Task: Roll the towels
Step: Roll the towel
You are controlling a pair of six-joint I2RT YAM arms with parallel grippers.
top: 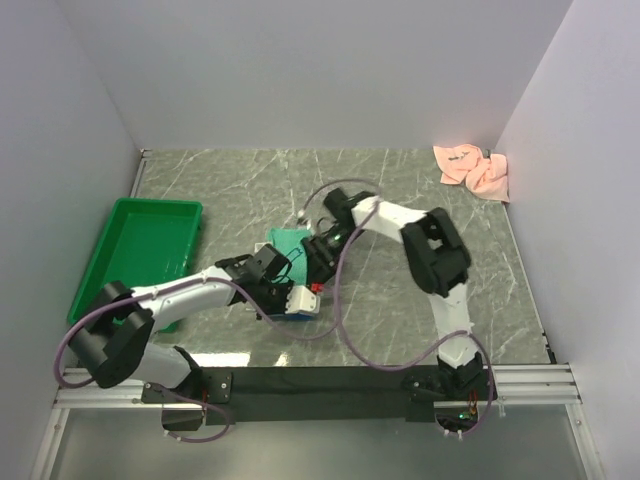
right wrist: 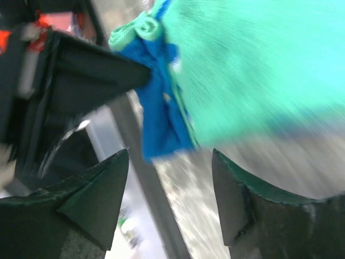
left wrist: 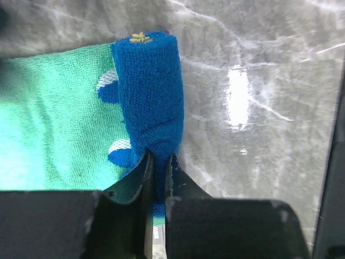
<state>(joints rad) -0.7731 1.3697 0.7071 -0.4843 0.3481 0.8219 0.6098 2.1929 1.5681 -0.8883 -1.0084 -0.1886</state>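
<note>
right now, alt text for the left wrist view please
The left hand pinches the rolled blue edge of a teal and blue towel. The towel's flat teal part spreads to the left, and the grey marbled table shows on the right.

1. Tray (top: 140, 250) lies on the table (top: 420, 190) at its left side, beside the left wall;
2. Partly rolled towel (top: 285, 243) lies at the table's centre, right of the tray; its roll (left wrist: 151, 91) lies on the near side;
3. Left gripper (left wrist: 160, 162) sits at the roll's end; right gripper (right wrist: 170, 154) just beside it;
4. Second towel (top: 472, 170) lies in the far right corner, well apart.
</note>
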